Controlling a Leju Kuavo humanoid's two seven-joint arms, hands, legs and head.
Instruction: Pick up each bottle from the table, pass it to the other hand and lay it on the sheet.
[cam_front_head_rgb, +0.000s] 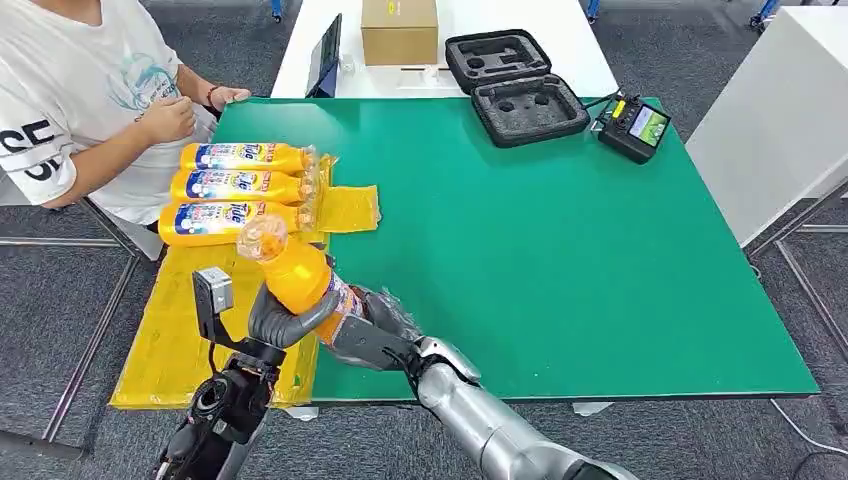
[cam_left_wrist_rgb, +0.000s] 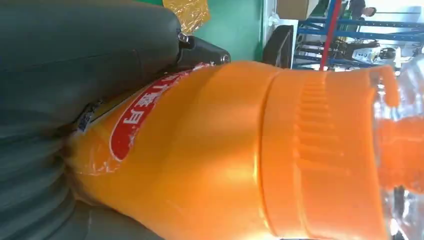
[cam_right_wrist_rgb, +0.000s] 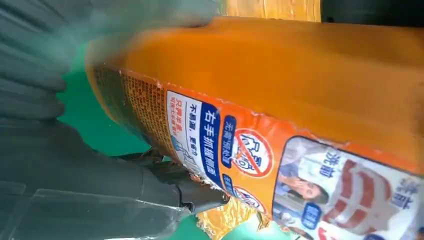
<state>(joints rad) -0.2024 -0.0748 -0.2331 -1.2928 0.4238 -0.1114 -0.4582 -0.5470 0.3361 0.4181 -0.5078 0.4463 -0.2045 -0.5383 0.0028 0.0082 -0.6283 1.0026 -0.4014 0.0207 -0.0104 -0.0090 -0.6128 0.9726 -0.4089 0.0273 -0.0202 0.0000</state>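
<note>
Both my hands grip 1 orange bottle (cam_front_head_rgb: 300, 275) at once: my left hand (cam_front_head_rgb: 275, 320) wraps its upper body below the cap, my right hand (cam_front_head_rgb: 370, 335) clasps its base. It tilts above the yellow sheet (cam_front_head_rgb: 170, 340), at the green worktop (cam_front_head_rgb: 550, 250) edge. Beyond my left hand, 3 bottles (cam_front_head_rgb: 240, 188) lie on the sheet.

person's head (cam_front_head_rgb: 70, 8) cut off at top edge, bottle's base (cam_front_head_rgb: 345, 318) hidden by right hand (cam_front_head_rgb: 375, 335)
</note>
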